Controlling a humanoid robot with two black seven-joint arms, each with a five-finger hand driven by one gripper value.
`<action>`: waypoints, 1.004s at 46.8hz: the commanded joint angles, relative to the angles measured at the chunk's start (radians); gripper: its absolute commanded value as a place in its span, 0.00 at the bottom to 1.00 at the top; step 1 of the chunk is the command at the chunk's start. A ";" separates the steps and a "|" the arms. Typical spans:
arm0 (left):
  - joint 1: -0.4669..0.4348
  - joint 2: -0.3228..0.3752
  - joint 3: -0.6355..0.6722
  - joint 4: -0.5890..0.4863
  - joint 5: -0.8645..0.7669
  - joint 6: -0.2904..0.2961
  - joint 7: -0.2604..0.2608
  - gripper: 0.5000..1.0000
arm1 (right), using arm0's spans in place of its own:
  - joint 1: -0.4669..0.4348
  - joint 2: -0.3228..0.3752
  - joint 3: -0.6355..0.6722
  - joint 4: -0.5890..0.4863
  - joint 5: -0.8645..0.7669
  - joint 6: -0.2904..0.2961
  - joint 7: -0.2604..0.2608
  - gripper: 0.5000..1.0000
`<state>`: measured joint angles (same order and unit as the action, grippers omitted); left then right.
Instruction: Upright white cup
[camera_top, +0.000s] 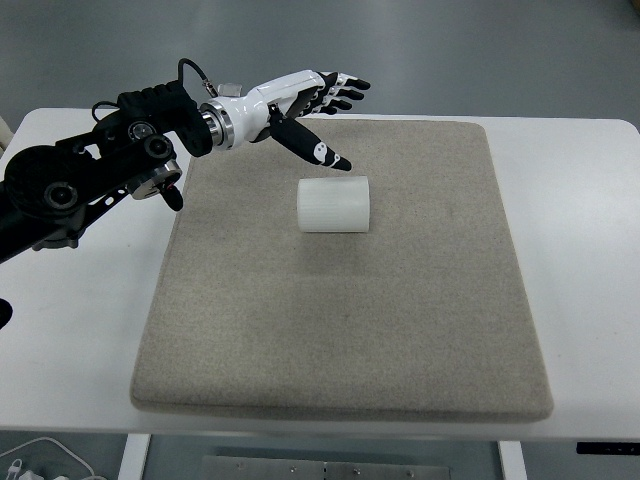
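Note:
A white ribbed cup (335, 204) lies on its side on the grey-beige mat (340, 330), a little behind the mat's middle. My left hand (322, 108) is open, fingers spread, and hovers above the mat's far left part, just behind and to the left of the cup. Its thumb points down toward the cup without touching it. The hand holds nothing. My right arm is out of view.
The mat covers most of the white table (580, 230). My left arm (95, 180) reaches in over the table's left side. A small grey object (232, 89) lies at the table's far edge behind the hand.

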<state>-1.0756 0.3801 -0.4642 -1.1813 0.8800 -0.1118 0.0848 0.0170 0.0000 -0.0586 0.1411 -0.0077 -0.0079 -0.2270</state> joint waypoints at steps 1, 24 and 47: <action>-0.009 0.000 0.007 -0.031 0.071 -0.005 0.058 0.99 | 0.000 0.000 0.000 0.000 0.000 -0.001 0.000 0.86; -0.084 -0.058 0.173 -0.021 0.148 -0.011 0.159 0.99 | 0.000 0.000 0.000 0.000 0.000 0.000 0.000 0.86; -0.070 -0.121 0.176 0.069 0.215 -0.003 0.173 0.98 | 0.000 0.000 0.000 0.000 0.000 0.000 0.000 0.86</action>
<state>-1.1459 0.2663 -0.2883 -1.1247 1.0903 -0.1161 0.2578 0.0169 0.0000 -0.0586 0.1411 -0.0077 -0.0079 -0.2270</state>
